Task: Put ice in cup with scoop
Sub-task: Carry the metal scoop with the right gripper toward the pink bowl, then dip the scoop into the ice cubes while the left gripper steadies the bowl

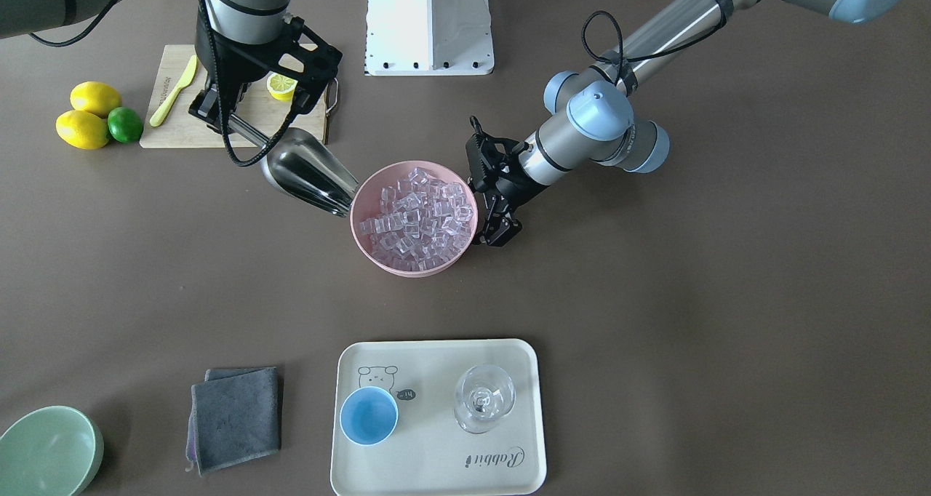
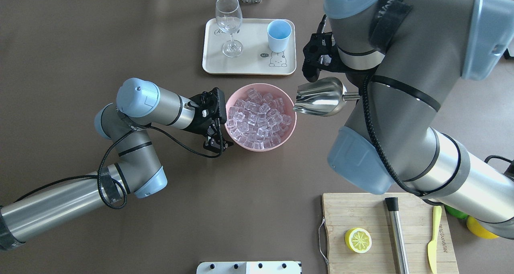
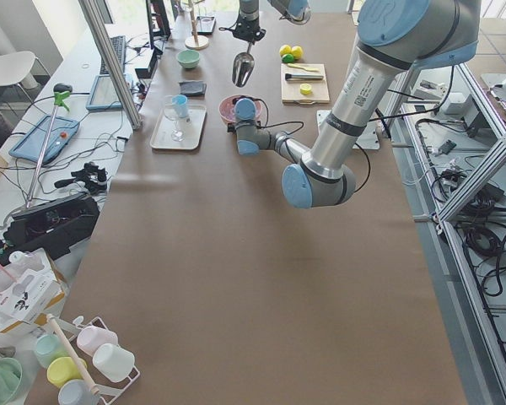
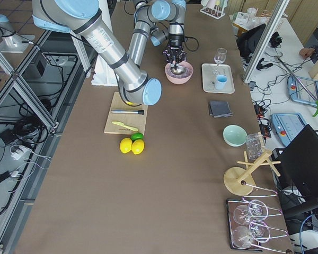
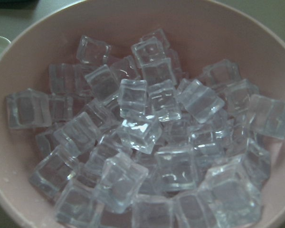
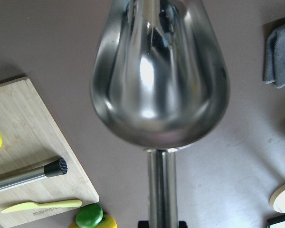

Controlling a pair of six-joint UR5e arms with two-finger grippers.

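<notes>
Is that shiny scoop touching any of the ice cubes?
Apart. The overhead view shows the scoop empty, with its mouth outside the rim of the pink bowl. The ice all lies inside that bowl.

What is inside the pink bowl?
The pink bowl holds a heap of clear ice cubes, piled on one another. The cubes cover the bowl's bottom, so whatever lies under them cannot be seen.
</notes>
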